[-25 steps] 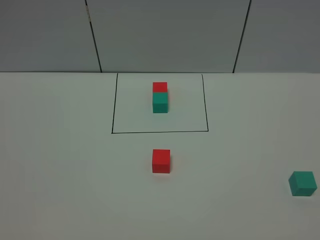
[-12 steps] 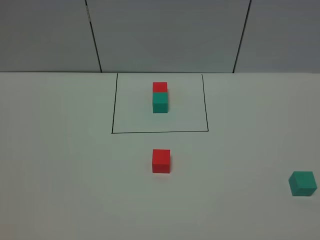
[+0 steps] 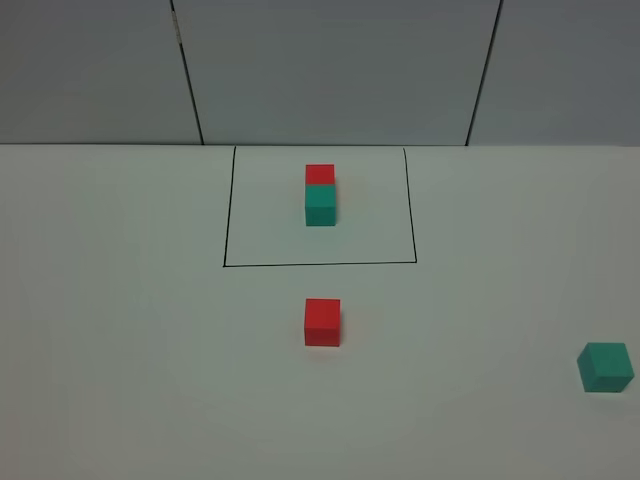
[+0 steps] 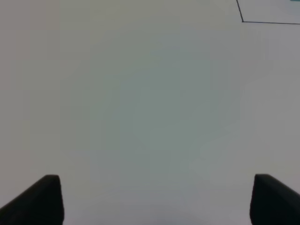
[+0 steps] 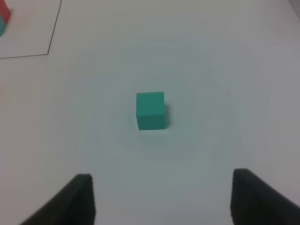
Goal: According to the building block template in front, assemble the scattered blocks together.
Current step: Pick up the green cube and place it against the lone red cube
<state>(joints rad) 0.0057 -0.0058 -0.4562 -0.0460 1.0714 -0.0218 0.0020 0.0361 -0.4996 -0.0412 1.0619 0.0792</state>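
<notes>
The template, a red cube touching a teal cube, sits inside a thin black rectangle at the back of the white table. A loose red cube lies just in front of that frame. A loose teal cube lies far right; the right wrist view shows this teal cube ahead of my right gripper, whose fingers stand apart and empty. My left gripper is wide open over bare table, with a corner of the black rectangle in sight. Neither arm appears in the exterior view.
A grey panelled wall runs behind the table. The white tabletop stretches on both sides of the loose red cube. A bit of the template pair shows at the edge of the right wrist view.
</notes>
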